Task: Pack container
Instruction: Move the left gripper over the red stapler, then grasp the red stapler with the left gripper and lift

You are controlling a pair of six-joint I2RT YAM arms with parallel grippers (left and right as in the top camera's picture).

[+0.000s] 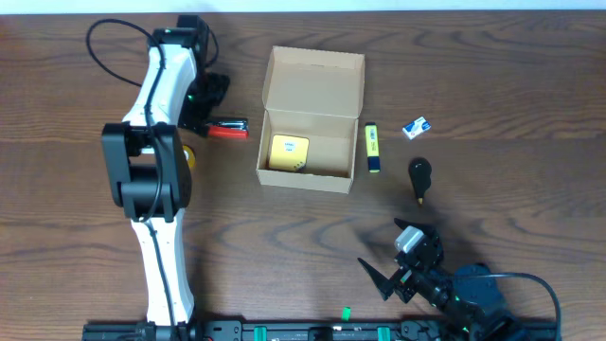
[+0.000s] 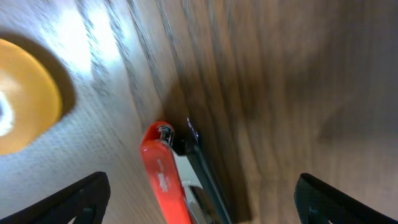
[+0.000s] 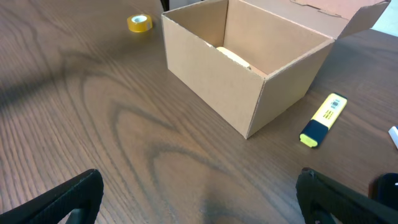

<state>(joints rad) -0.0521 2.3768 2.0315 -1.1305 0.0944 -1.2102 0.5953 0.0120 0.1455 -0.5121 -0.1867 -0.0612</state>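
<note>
Left gripper (image 2: 200, 198) is hovering, jaws spread wide, over the red stapler (image 2: 163, 183) at bottom centre; right gripper (image 3: 199, 198) is gaping wide, the container (image 3: 211, 87) sitting unlidded at upper centre.

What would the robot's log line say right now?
left gripper open above red stapler | right gripper open, empty | container open, yellow pad inside

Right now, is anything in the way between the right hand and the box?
Nothing visible does. Bare table lies between the open right hand and the box; the highlighter sits off to the side.
</note>
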